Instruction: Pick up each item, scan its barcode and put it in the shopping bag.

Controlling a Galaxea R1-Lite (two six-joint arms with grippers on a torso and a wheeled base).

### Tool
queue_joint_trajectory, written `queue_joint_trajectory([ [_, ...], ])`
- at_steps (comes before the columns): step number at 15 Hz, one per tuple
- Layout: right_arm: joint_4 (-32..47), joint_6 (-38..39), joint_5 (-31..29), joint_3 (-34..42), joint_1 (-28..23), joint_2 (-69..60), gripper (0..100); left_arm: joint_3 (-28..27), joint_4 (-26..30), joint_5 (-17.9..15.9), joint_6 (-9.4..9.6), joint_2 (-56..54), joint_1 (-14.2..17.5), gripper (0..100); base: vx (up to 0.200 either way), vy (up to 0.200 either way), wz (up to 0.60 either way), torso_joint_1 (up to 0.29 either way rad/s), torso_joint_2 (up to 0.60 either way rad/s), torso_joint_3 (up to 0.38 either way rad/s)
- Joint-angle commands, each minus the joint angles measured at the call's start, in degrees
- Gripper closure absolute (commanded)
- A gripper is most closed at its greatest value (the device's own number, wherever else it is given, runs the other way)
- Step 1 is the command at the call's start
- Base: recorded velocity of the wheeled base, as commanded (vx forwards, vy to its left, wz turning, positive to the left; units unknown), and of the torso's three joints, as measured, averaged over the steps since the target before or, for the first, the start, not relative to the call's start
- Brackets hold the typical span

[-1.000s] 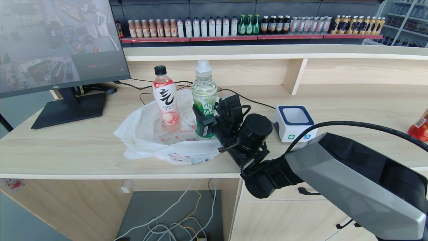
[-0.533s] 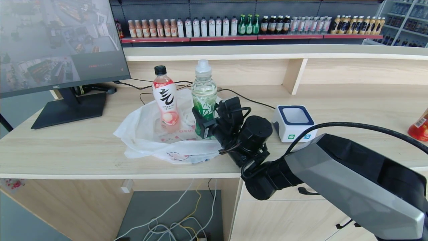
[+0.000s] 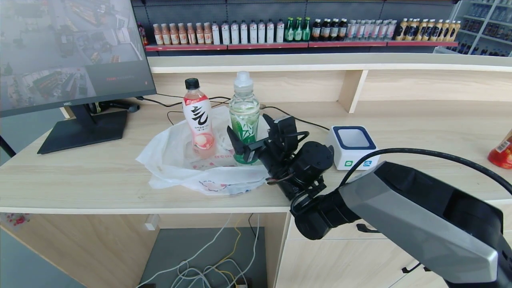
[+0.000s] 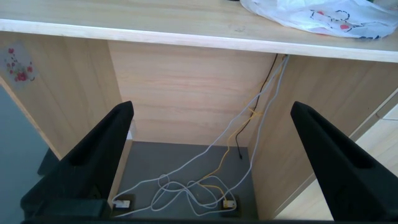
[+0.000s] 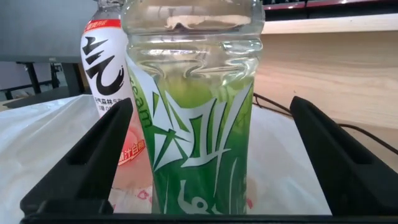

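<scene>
Since the clear plastic bottle with the green label and white cap [image 3: 244,116] stands upright on the crumpled white plastic shopping bag [image 3: 172,160], its delivery looks all but finished. The right gripper [image 3: 249,125] is level with its lower half, one finger on each side. The right wrist view shows daylight between both fingers and the label, so the jaws are spread wide and grip nothing.

Just beside it on the same bag stands the pink drink bottle with the black cap [image 3: 198,120], also upright, so I judge two items delivered. The bag lies flattened and open on the pale wooden counter [image 3: 80,180], so the bottles rest on it more than inside it.

At least one item seems left: a red object with a white label [image 3: 502,154] at the counter's far right edge, well apart from the bag. It is cut off by the frame, so it is possibly another bottle, but I cannot be sure. It would need picking up, showing to the white box scanner with the dark blue rim [image 3: 352,148] and bagging.

The left gripper [image 4: 211,109] is held above counter height, jaws wide and empty.

Count: two bottles on the bag, one bag, one scanner, one red item waiting, two grippers.
</scene>
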Motion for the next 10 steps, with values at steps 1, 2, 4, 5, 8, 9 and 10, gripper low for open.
queue_joint_trajectory([
  [1,-0.52,-0.12,0.09,-0.08,-0.08,0.08,0,0.00,0.00,0.00,-0.02,-0.02,0.00,0,0.000,0.000,0.00,0.000,0.00,0.000],
  [2,-1.31,-0.21,0.44,0.01,0.10,-0.71,0,0.00,0.00,0.00,0.07,-0.02,0.00,0,0.000,0.000,0.00,0.000,0.00,0.000],
  [4,-1.58,-0.47,0.62,1.41,0.36,-3.52,0,0.00,0.00,0.00,0.16,-0.02,0.00,0,0.000,0.000,0.00,0.000,0.00,0.000],
  [5,-1.58,-0.47,0.62,2.12,0.54,-4.14,0,0.00,0.00,0.00,0.16,-0.02,0.00,0,0.000,0.000,0.00,0.000,0.00,0.000],
  [8,-1.75,-0.56,2.20,18.11,2.91,-14.07,0,0.00,0.00,0.00,0.16,-0.02,0.00,0,0.000,0.000,0.00,0.000,0.00,0.000],
  [9,-1.75,-0.56,2.38,20.58,2.91,-16.00,0,0.00,0.00,0.00,0.16,-0.02,0.00,0,0.000,0.000,0.00,0.000,0.00,0.000],
  [10,-1.93,-0.65,2.99,27.25,3.00,-21.01,0,0.00,0.00,0.00,0.16,-0.02,0.00,0,0.000,0.000,0.00,0.000,0.00,0.000],
])
